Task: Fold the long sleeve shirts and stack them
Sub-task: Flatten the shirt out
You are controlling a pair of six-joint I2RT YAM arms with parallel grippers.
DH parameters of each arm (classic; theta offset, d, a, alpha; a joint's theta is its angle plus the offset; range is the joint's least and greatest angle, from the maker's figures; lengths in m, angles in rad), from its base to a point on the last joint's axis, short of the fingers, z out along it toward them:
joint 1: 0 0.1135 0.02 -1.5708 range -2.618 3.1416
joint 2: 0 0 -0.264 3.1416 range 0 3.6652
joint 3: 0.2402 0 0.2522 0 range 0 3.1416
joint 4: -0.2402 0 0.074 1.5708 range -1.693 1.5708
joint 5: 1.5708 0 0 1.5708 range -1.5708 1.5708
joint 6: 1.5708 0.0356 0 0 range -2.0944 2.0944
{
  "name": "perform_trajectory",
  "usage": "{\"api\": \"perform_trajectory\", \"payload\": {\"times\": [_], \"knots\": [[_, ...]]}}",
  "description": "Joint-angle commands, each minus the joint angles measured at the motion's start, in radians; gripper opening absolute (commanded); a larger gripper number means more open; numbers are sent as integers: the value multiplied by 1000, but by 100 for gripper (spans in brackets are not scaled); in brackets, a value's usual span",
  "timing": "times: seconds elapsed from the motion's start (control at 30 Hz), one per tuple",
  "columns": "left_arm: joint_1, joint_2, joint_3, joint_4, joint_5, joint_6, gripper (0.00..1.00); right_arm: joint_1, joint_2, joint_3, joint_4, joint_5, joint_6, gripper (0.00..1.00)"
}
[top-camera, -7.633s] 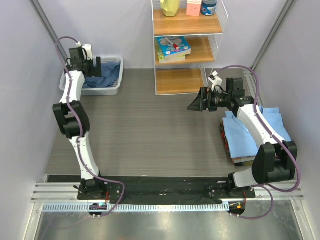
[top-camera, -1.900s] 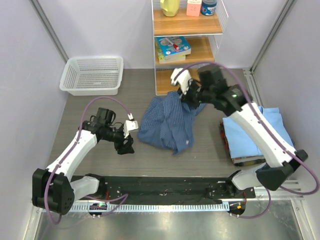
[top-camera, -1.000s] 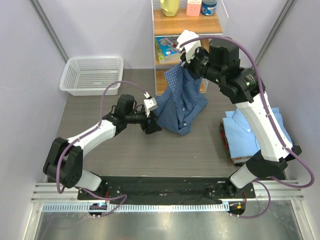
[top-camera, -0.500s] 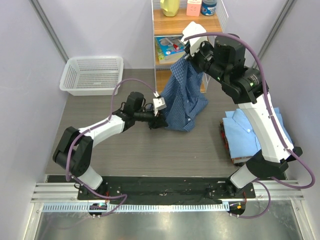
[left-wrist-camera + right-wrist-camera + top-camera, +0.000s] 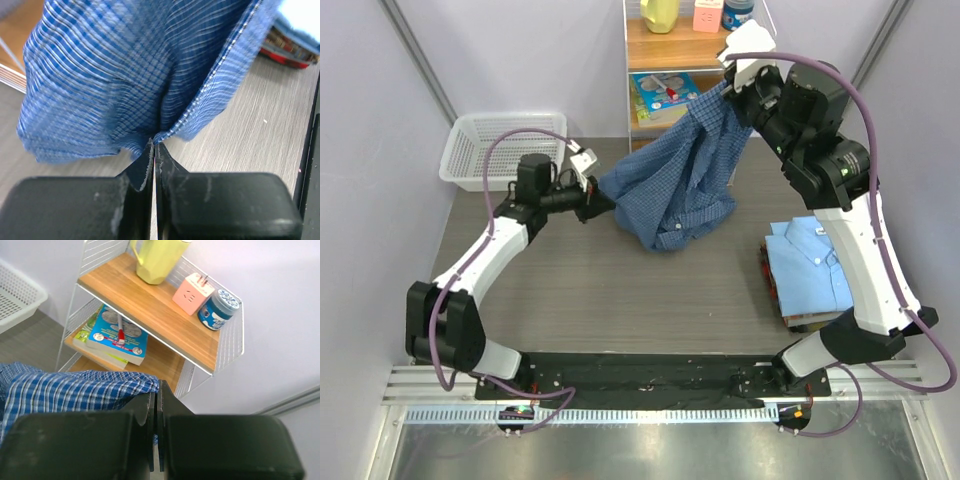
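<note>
At the right of the table (image 5: 620, 290) lies the folded light blue shirt (image 5: 820, 262). The left fingers (image 5: 140, 175) have pulled back leftward since a moment ago, pinching an edge of the checked dark blue shirt (image 5: 675, 185). It now stretches slantwise, sagging, up to the right fingers (image 5: 146, 412), which are clamped on its corner beside the shelf (image 5: 692, 50).

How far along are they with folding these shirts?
One looks done: the light blue shirt lies folded at the right. The dark checked shirt is in hand, unfolded, pinched low by the left gripper and held high by the right gripper. Yet to do: laying it flat, folding it, stacking it on the light blue one.
</note>
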Motion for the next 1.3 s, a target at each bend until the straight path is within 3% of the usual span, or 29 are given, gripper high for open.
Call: {"api": "perform_trajectory", "payload": {"times": [0.0,0.2,0.33,0.4,0.57,0.63,0.67,0.7,0.73,0.77,0.8,0.83,0.87,1.0,1.13,1.27], "knots": [[6,-62,59,-80,20,-6,0,-15,-38,-17,126,17,-13,1],[120,-104,237,-249,-42,60,0,-35,-96,-208,184,8,-53,1],[206,-113,390,-253,-197,70,0,-67,-113,-372,265,-11,-93,1],[223,-101,480,-246,-268,113,0,-102,-81,-373,323,-32,-119,1],[266,-30,752,-249,-418,179,0,-240,97,27,341,-90,-134,1],[279,-18,809,-276,-390,199,0,-245,118,104,321,-113,-143,1],[279,2,858,-406,-269,216,0,-245,119,138,306,-129,-142,1],[279,4,848,-487,-172,230,4,-245,100,134,295,-141,-136,1],[279,-7,812,-535,-85,254,27,-244,80,115,269,-176,-122,1],[279,-46,736,-548,65,282,44,-244,57,29,261,-228,-113,1],[279,-76,584,-516,113,287,60,-244,-10,-33,259,-254,-116,1],[271,-99,489,-470,146,281,86,-244,-42,-97,273,-285,-114,1],[254,-116,425,-429,154,290,91,-244,-77,-209,273,-299,-110,1],[121,-111,188,-252,28,209,94,-242,-206,-415,266,-327,-93,1],[-42,-70,18,-71,-12,80,76,-240,-262,-494,259,-298,-74,1],[-164,5,-30,-19,-17,50,71,-240,-251,-476,246,-294,-73,1]]}}
